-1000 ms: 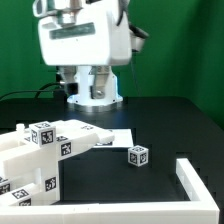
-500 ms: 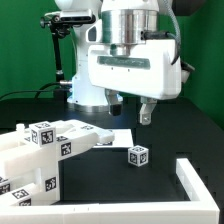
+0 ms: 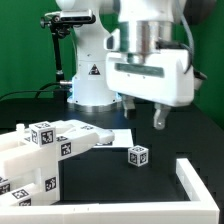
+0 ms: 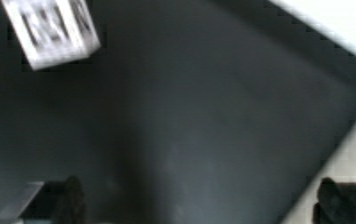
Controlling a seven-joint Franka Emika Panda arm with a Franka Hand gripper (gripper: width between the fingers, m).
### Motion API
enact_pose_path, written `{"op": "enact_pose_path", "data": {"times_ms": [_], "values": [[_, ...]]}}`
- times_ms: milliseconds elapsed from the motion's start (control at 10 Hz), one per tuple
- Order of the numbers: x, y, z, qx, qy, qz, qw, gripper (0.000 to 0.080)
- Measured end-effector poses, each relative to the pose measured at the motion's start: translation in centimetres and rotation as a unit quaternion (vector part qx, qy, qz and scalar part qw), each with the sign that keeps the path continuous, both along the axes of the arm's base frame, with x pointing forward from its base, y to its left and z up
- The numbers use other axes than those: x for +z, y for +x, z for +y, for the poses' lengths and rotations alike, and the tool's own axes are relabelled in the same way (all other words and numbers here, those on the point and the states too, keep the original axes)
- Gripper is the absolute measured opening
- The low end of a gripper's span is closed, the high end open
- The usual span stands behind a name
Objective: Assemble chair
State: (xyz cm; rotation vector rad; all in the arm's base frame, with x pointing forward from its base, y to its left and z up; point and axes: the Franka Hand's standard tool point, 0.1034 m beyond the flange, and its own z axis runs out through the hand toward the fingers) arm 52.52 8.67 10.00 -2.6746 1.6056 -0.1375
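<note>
Exterior view: arm [image 3: 150,60] aloft above the black table [image 3: 185,128], jaws downward, wide apart, empty.

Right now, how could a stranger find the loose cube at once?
Start at the black table. Between the piled chair parts and the white corner rail sits a small tagged cube. Unlike its neighbours, it is tiny and touches none of them.

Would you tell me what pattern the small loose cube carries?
The cube is white with black-and-white marker tags, clearest in the exterior view.
</note>
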Motion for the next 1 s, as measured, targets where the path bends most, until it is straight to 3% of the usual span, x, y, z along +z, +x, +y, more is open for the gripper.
{"op": "enact_pose_path", "data": {"times_ms": [100, 500, 700, 1000], "values": [[-0.6, -0.7, 0.3, 0.001, -0.005, -0.008, 1.0, 0.0649], [-1.0, -0.9, 0.3, 0.009, -0.01, -0.01, 1.0, 0.0649], [-3.3, -3.8, -0.1, 0.048, -0.03, -0.005, 0.998, 0.0649], [-3.6, -4.1, -0.3, 0.051, -0.033, -0.008, 0.998, 0.0649]]}}
